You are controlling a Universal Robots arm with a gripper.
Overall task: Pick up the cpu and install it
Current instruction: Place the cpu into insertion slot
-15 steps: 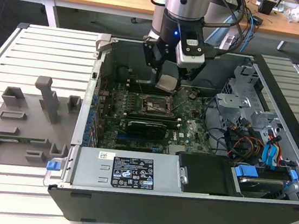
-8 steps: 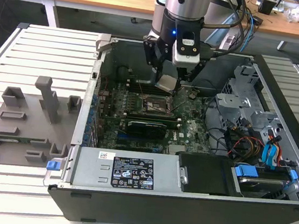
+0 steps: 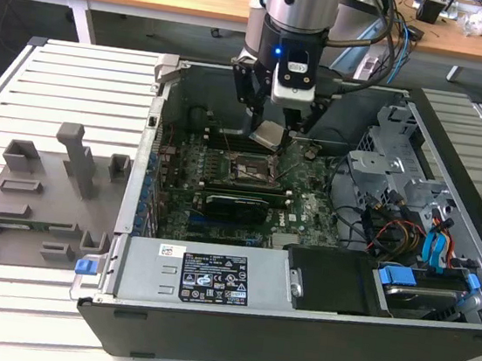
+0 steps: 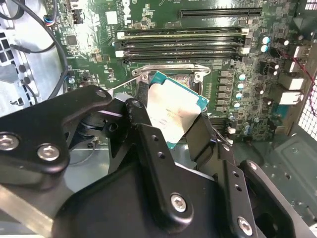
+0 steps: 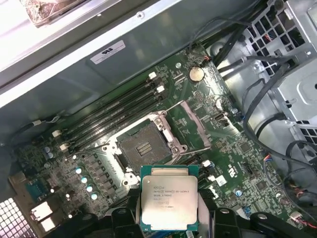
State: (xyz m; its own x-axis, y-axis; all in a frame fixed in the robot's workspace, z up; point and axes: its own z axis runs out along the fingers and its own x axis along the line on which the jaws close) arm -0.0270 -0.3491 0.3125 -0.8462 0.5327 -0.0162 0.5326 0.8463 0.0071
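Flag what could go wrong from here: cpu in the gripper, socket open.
1. The cpu sits tilted in the gripper. Lowered that way, a corner could reach the open socket first and might bend contacts.
2. The fingers clamp only its edges near one end, so it may pivot or slip.
3. The raised load plate stands right beside the socket, so the chip or fingers could snag it.

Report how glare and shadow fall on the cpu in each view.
Second wrist view: the cpu catches glare, its metal top washed pale, print faint. First wrist view: the cpu is evenly lit, print legible, while the table beyond the case burns white. Exterior view: the cpu hangs pale against the shaded case interior.
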